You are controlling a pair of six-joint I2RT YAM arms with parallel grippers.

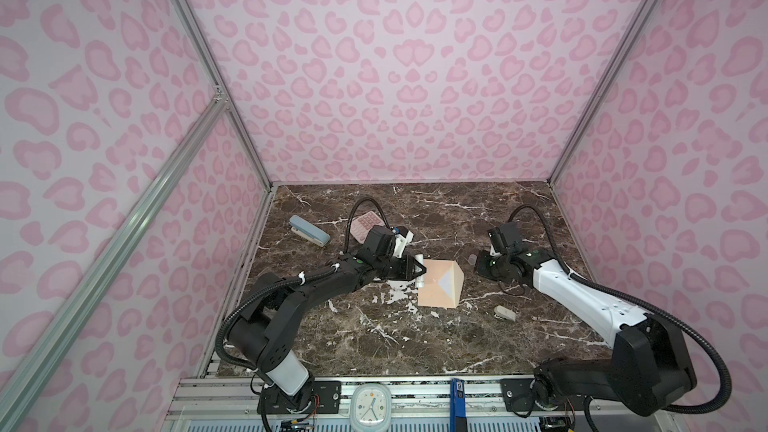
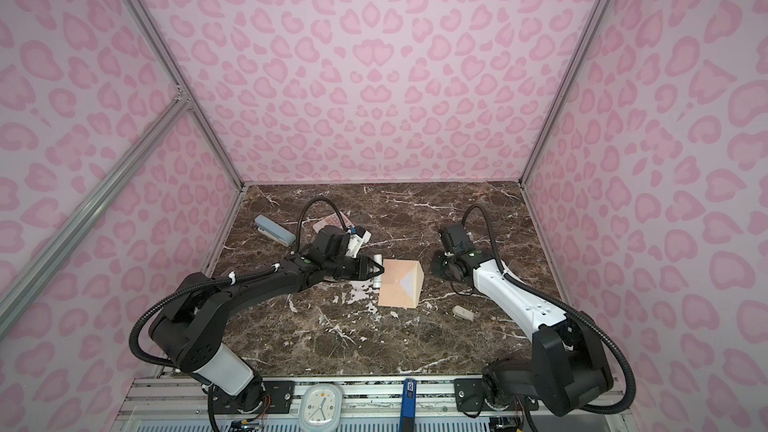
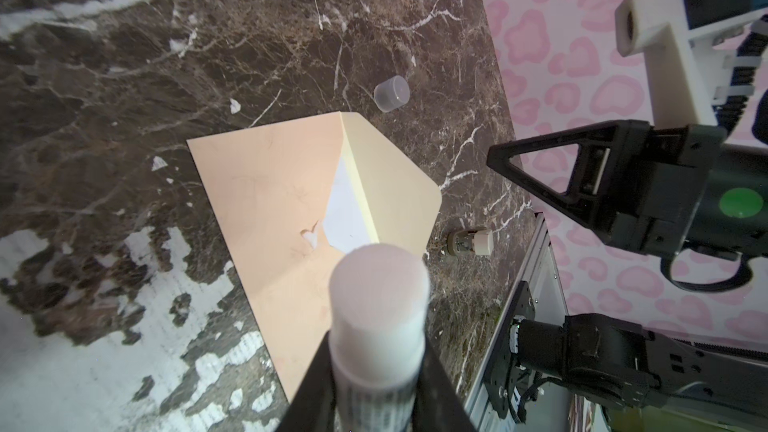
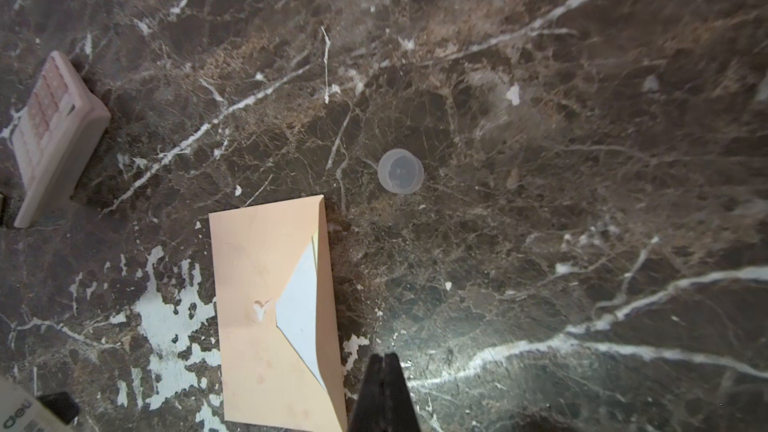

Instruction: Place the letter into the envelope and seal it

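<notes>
1. Gripping a glue stick (image 3: 380, 305) crosswise, the left gripper (image 1: 419, 270) is the nearer arm, at the envelope's (image 1: 432, 288) left edge.
2. Envelope lies mid-table between the arms, long axis front-to-back, parallel to the stick; the letter (image 4: 301, 305) shows white inside.
3. Flap (image 3: 395, 189) stands raised, opening toward the right gripper (image 4: 384, 367), which is closed and empty near that side.

Objects in view, counted by kind. Envelopes: one flat peach-tan paper envelope (image 1: 432, 295). Letters: one white paper sheet (image 1: 451, 283). Glue sticks: one white cylindrical glue stick (image 3: 380, 305). Loose caps: one translucent plastic cap (image 4: 400, 171). Calculators: one pink keyed calculator (image 1: 365, 224). Staplers: two, a blue-grey stapler (image 1: 309, 231) and a small beige stapler (image 1: 505, 313). Clocks: one white rounded clock (image 1: 370, 407). Robot arms: two, a black arm (image 1: 316, 284) and a white-shelled arm (image 1: 582, 292).
</notes>
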